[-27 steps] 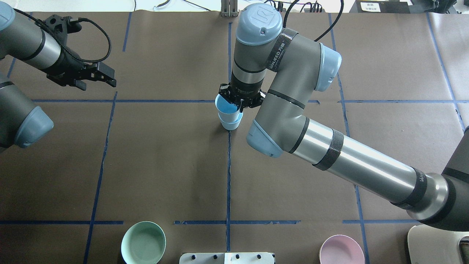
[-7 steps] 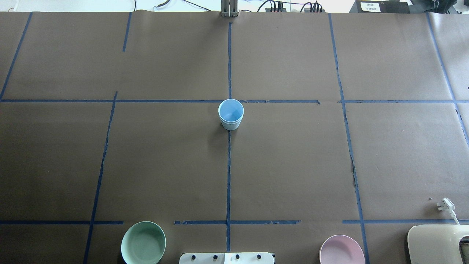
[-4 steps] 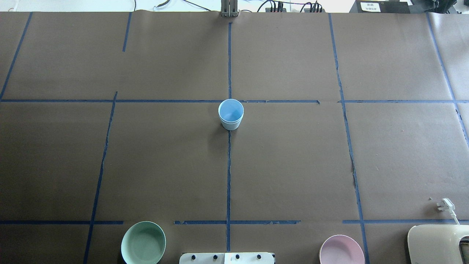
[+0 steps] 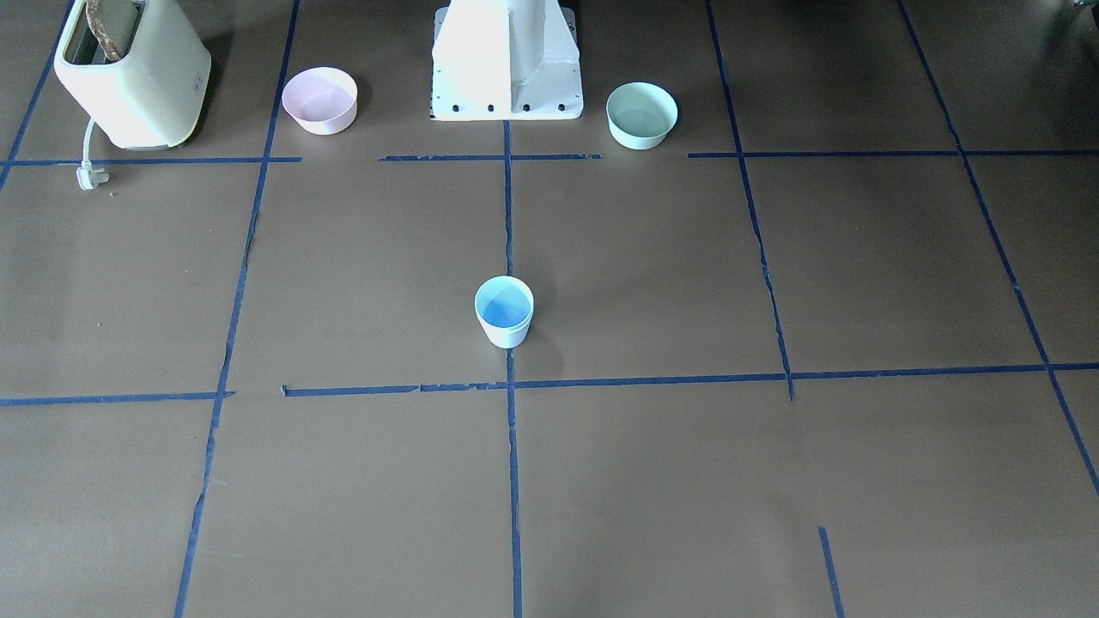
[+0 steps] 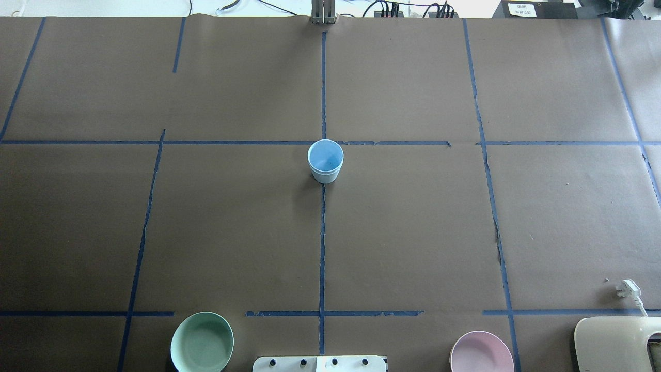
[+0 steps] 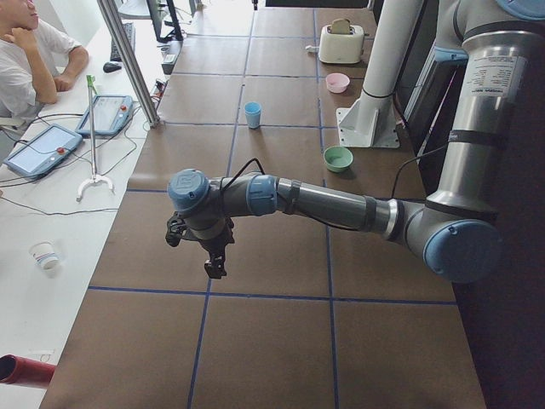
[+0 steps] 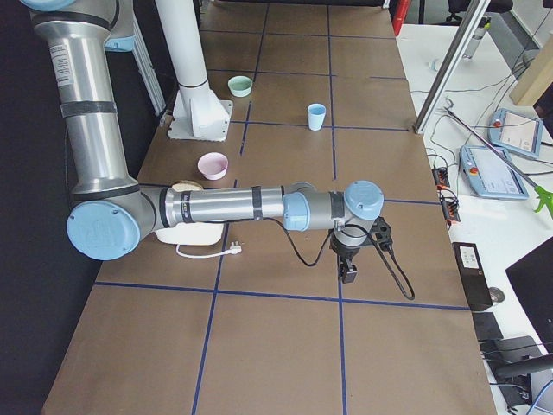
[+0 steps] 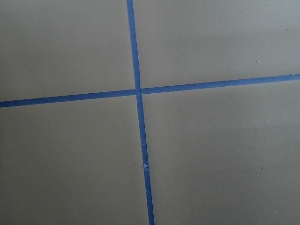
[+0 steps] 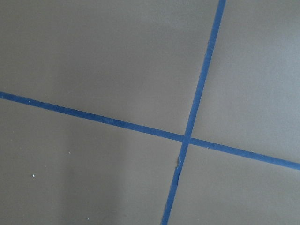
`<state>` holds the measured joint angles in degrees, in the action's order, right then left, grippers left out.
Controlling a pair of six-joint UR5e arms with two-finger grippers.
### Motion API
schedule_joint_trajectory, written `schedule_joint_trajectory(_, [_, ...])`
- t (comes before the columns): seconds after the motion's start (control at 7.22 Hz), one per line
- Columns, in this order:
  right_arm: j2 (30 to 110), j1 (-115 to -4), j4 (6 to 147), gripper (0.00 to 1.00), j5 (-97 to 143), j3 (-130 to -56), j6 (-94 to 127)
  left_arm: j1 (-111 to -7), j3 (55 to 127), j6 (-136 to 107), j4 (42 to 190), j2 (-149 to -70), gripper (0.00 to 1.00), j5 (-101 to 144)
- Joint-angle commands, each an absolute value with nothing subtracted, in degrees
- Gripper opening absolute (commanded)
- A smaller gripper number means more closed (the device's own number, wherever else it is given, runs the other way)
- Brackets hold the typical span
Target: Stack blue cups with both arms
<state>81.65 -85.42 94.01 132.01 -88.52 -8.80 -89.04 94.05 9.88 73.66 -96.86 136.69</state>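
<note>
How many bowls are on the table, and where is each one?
2. The mint-green bowl stands beside the white pedestal base, on the robot's left side. The pink bowl stands on the robot's right side of that base. No other bowl shows in any view.

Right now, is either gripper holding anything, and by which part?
Nothing held. The pale blue plastic cups stand nested mid-table; left gripper and right gripper hang far from them.

The near left arm (image 6: 324, 204) stretches out over the brown table (image 6: 281, 341), its gripper (image 6: 214, 271) pointing down. I cannot tell how its jaws stand. Far behind, the blue cups (image 6: 253, 114) stand upright.
</note>
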Motion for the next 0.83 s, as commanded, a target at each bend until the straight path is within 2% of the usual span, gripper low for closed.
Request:
schedule_joint_trajectory(0.0, [82.26, -85.34, 97.03, 1.00, 129.80, -89.65, -12.48, -89.03, 94.39, 9.84, 79.60, -95.45, 1.00, 136.93])
schedule_joint_trajectory(0.69, [82.35, -85.34, 96.86, 1.00, 135.53, -89.30, -11.60, -88.77, 94.22, 9.76, 82.88, -94.66, 1.00, 136.32])
